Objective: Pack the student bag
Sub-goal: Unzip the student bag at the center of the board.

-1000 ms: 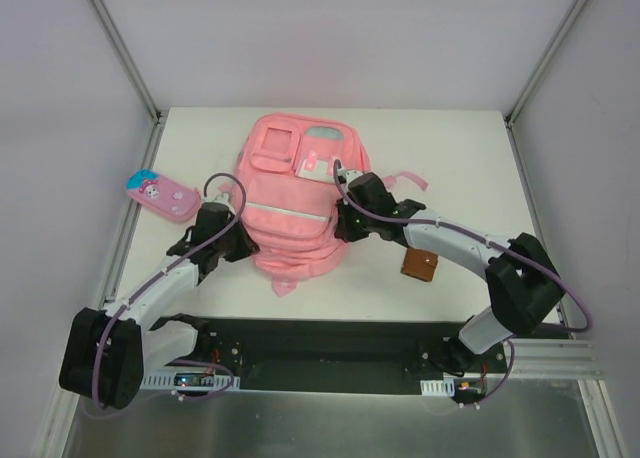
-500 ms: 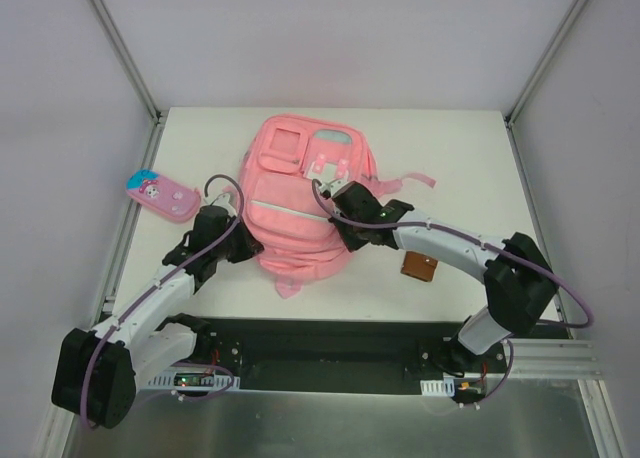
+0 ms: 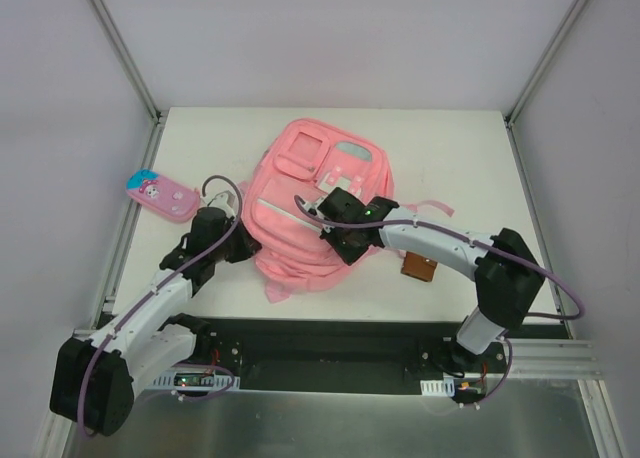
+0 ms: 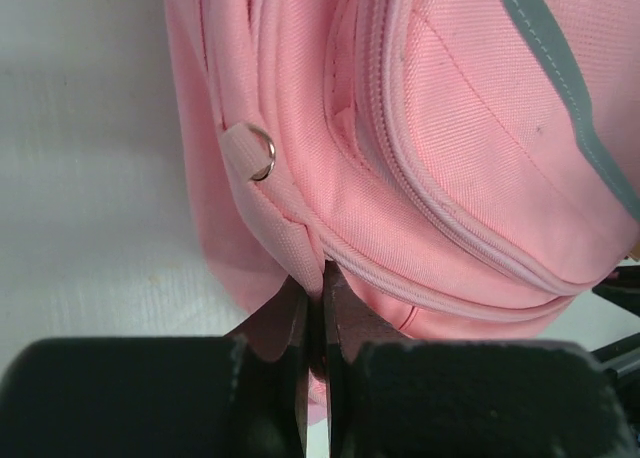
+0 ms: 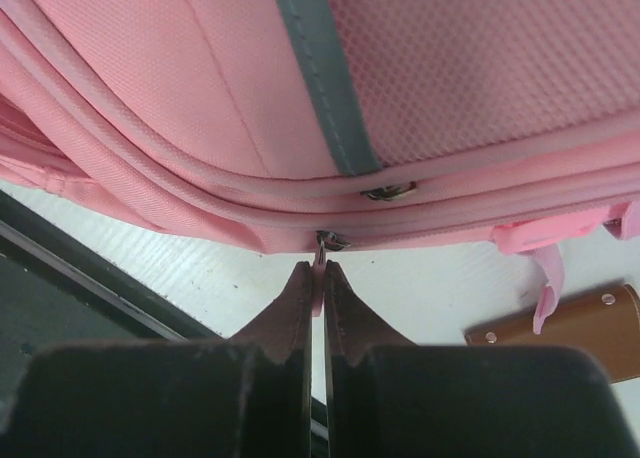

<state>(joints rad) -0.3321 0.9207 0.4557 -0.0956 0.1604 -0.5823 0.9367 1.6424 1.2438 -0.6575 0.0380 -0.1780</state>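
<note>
The pink student bag (image 3: 300,203) lies flat on the white table, front up, its light reflective strip (image 3: 278,213) showing. My left gripper (image 3: 243,246) is shut on a fold of the bag's side fabric (image 4: 300,243) at its left lower edge. My right gripper (image 3: 337,248) is shut on the pink zipper pull (image 5: 320,261) of the bag's main zip, at the bag's right lower edge. The bag fills the left wrist view (image 4: 420,128) and the right wrist view (image 5: 400,88).
A small pink cartoon pencil case (image 3: 160,196) lies at the table's left edge. A brown leather item (image 3: 421,268) sits right of the bag, also in the right wrist view (image 5: 560,328). A loose pink strap (image 3: 425,205) trails right. The table's dark front edge (image 5: 80,278) is near.
The right gripper has moved left and nearer along the bag's lower edge, holding the zipper pull. The bag has turned and shifted to the right. The left gripper has kept its hold.
</note>
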